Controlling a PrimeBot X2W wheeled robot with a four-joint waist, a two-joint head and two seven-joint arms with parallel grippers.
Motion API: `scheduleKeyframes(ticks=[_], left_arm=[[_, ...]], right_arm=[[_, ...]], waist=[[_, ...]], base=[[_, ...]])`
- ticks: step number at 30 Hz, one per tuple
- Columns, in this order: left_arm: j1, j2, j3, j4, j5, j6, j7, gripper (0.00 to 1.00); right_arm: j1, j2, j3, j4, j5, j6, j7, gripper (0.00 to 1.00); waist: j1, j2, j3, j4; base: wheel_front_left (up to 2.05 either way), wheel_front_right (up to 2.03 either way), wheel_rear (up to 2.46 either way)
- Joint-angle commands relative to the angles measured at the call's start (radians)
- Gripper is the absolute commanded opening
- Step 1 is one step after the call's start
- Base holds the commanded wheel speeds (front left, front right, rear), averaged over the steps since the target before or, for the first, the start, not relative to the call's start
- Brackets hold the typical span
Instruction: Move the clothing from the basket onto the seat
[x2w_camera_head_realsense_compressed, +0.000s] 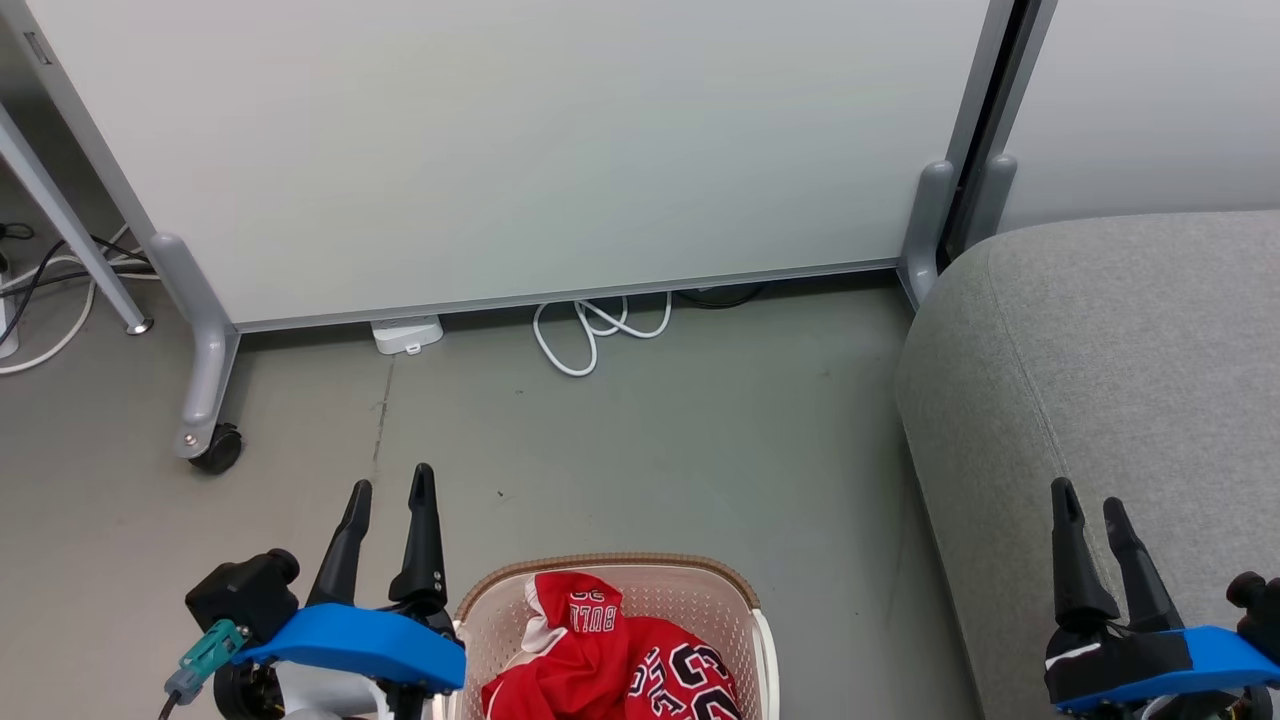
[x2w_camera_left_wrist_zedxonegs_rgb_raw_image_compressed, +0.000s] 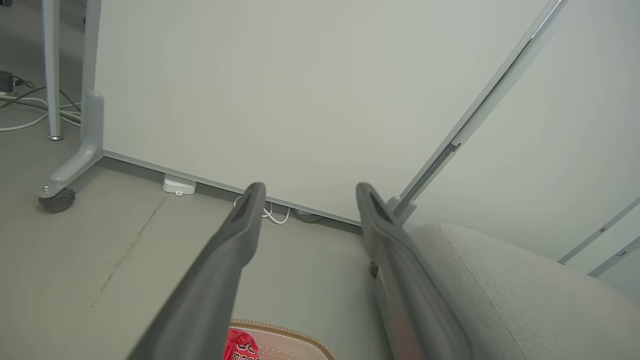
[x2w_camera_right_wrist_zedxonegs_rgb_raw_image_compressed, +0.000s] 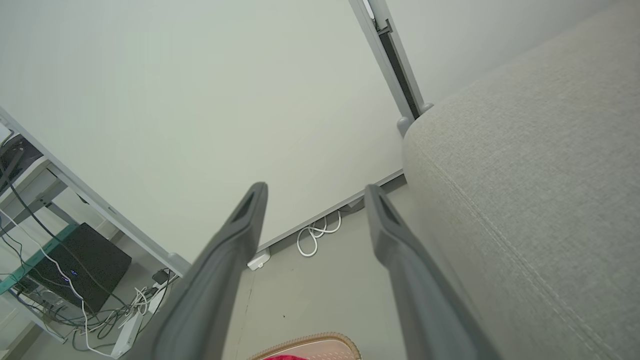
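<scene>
Left gripper (x2w_camera_head_realsense_compressed: 392, 478) and right gripper (x2w_camera_head_realsense_compressed: 1088, 493) both stand wide and empty, so either should dip into the cream laundry basket (x2w_camera_head_realsense_compressed: 700, 598) between them and pinch a raised fold of the red Bulls jerseys (x2w_camera_head_realsense_compressed: 610, 655) heaped inside, beside the grey sofa (x2w_camera_head_realsense_compressed: 1120, 380).

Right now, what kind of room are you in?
Probably an office or lab staged as a living space: a wheeled white partition panel, loose cables, and a grey sofa beside a laundry basket.
</scene>
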Motion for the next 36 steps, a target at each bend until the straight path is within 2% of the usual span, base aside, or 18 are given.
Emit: scheduleKeyframes(ticks=[1, 14, 36], left_arm=[[-0.027, 0.010, -0.006, -0.008, 0.024, 0.001, -0.008, 1.00], [-0.031, 0.011, -0.035, 0.011, 0.145, 0.005, -0.042, 1.00], [-0.027, -0.005, -0.043, 0.054, 0.281, -0.024, -0.092, 1.00]], right_arm=[[0.003, -0.009, -0.003, -0.014, -0.028, 0.002, -0.009, 1.00], [0.014, -0.010, -0.010, -0.002, -0.179, 0.002, -0.043, 1.00], [0.032, -0.011, -0.022, 0.030, -0.387, 0.003, -0.093, 1.00]], waist=[[0.0000, 0.0000, 0.000, 0.001], [0.0000, 0.0000, -0.005, 0.009], [0.0000, 0.0000, -0.013, 0.024]], base=[[0.00, 0.00, 0.00], [0.00, 0.00, 0.00], [0.00, 0.00, 0.00]])
